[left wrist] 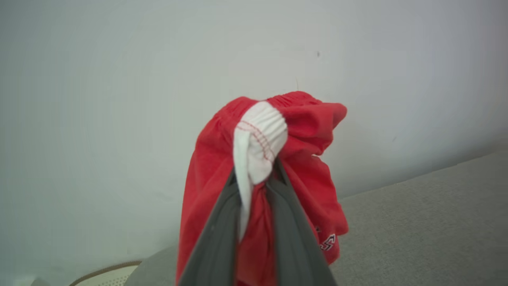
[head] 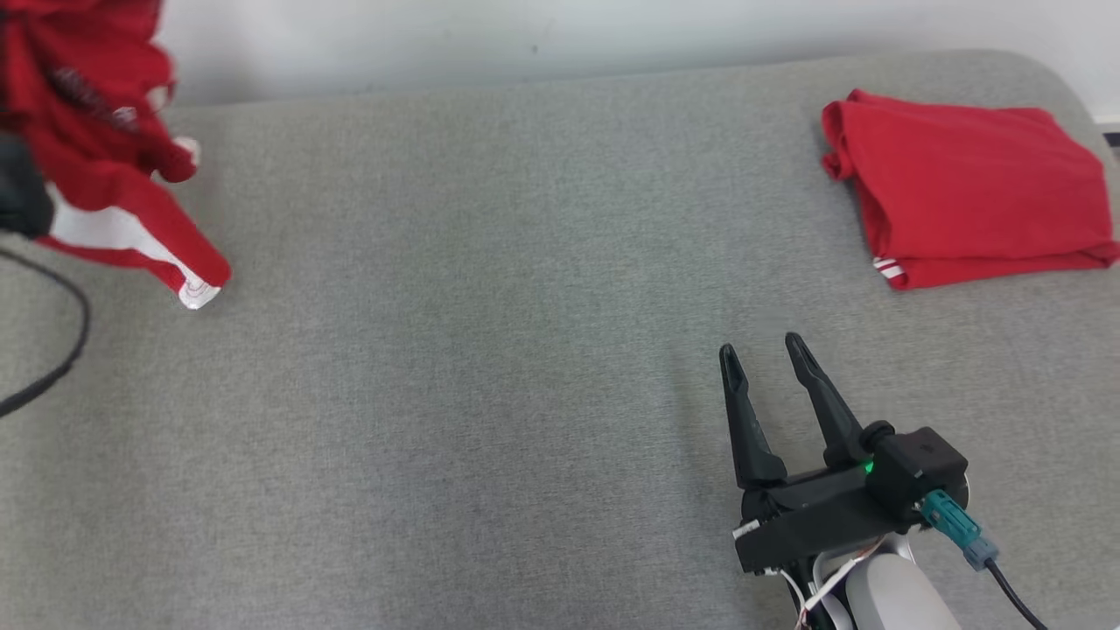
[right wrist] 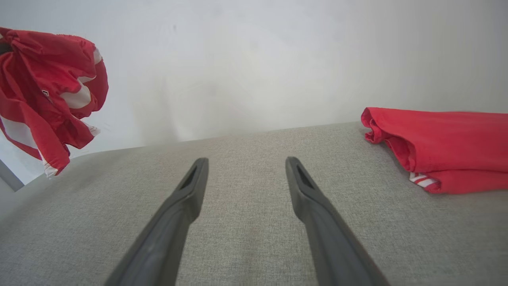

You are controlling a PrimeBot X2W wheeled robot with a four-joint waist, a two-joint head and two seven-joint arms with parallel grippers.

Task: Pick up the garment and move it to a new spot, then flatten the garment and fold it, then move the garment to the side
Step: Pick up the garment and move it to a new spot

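Note:
A red garment [head: 105,157] with white stripes hangs bunched in the air at the far left, above the grey cushion [head: 490,350]. The left wrist view has my left gripper [left wrist: 256,174] shut on its red cloth and white elastic band [left wrist: 260,139]. In the right wrist view the same garment [right wrist: 43,95] dangles at the upper left, clear of the surface. My right gripper [head: 763,350] rests low at the right, open and empty, fingers [right wrist: 190,190] spread over bare cushion.
A second red garment [head: 971,184], folded, lies at the back right of the cushion, also seen as a folded red pile [right wrist: 440,147] in the right wrist view. A black cable [head: 52,350] loops at the left edge. A pale wall [head: 560,35] runs behind.

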